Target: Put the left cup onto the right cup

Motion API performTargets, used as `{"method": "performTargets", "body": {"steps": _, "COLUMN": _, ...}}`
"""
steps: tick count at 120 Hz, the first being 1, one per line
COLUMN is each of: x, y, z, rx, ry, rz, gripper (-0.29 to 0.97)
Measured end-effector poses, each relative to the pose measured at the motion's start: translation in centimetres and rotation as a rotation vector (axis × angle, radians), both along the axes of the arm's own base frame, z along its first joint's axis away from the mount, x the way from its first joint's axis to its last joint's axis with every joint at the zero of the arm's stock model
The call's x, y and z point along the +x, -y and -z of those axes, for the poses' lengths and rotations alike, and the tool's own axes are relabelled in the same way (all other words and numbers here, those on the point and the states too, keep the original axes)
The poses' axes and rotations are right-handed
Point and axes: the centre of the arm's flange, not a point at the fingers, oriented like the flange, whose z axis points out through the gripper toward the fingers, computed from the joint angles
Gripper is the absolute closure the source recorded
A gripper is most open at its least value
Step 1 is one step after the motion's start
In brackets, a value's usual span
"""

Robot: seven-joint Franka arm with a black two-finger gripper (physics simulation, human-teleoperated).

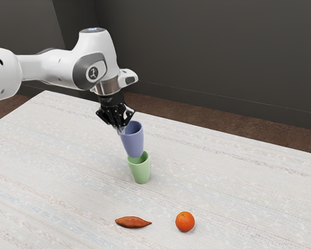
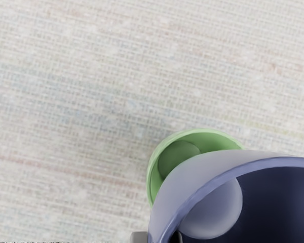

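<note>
A lavender-blue cup (image 1: pixel 132 138) hangs tilted in the air, its base just inside the rim of a green cup (image 1: pixel 139 167) that stands upright on the table. My gripper (image 1: pixel 117 120) is shut on the blue cup's upper rim, the black fingers pinching its wall. In the wrist view the blue cup (image 2: pixel 233 197) looms large right under my hand, with its dark inside showing. The green cup (image 2: pixel 178 157) sits just beyond it, its mouth partly covered by the blue one.
A brown sweet potato (image 1: pixel 133 222) and an orange (image 1: pixel 185 221) lie on the pale woven tabletop (image 1: pixel 238 171), nearer the front edge than the cups. A dark wall rises behind the table.
</note>
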Motion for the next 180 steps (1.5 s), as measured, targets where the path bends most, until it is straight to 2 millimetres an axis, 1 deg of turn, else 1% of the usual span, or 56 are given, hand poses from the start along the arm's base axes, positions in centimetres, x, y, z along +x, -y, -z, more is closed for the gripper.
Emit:
{"method": "performTargets", "body": {"steps": 68, "x": 0.5, "y": 0.1, "z": 3.1, "rx": -0.013, "ry": -0.026, "rz": -0.090, "gripper": 0.79}}
{"method": "performTargets", "body": {"steps": 70, "x": 0.5, "y": 0.2, "z": 3.1, "rx": -0.013, "ry": -0.025, "rz": -0.090, "gripper": 0.76}}
{"method": "performTargets", "body": {"steps": 79, "x": 0.4, "y": 0.7, "z": 3.0, "rx": -0.016, "ry": -0.020, "rz": -0.084, "gripper": 0.59}}
{"method": "performTargets", "body": {"steps": 88, "x": 0.4, "y": 0.9, "z": 2.8, "rx": -0.017, "ry": -0.016, "rz": -0.084, "gripper": 0.43}}
{"method": "performTargets", "body": {"steps": 98, "x": 0.3, "y": 0.9, "z": 2.2, "rx": -0.019, "ry": -0.008, "rz": -0.087, "gripper": 0.29}}
{"method": "performTargets", "body": {"steps": 107, "x": 0.1, "y": 0.9, "z": 1.1, "rx": -0.020, "ry": 0.008, "rz": -0.087, "gripper": 0.20}}
{"method": "performTargets", "body": {"steps": 115, "x": -0.2, "y": 1.4, "z": -0.2, "rx": -0.020, "ry": 0.026, "rz": -0.078, "gripper": 0.15}}
{"method": "performTargets", "body": {"steps": 130, "x": -0.7, "y": 1.6, "z": -2.4, "rx": -0.020, "ry": 0.046, "rz": -0.073, "gripper": 0.08}}
{"method": "performTargets", "body": {"steps": 138, "x": -1.2, "y": 1.5, "z": -3.9, "rx": -0.021, "ry": 0.054, "rz": -0.073, "gripper": 0.06}}
{"method": "performTargets", "body": {"steps": 148, "x": -1.5, "y": 1.2, "z": -6.2, "rx": -0.014, "ry": 0.075, "rz": -0.069, "gripper": 0.04}}
{"method": "performTargets", "body": {"steps": 173, "x": -1.3, "y": 0.2, "z": -13.2, "rx": 0.099, "ry": 0.148, "rz": -0.004, "gripper": 0.02}}
{"method": "performTargets", "body": {"steps": 180, "x": -1.5, "y": -0.2, "z": -14.6, "rx": 0.130, "ry": 0.151, "rz": 0.006, "gripper": 0.01}}
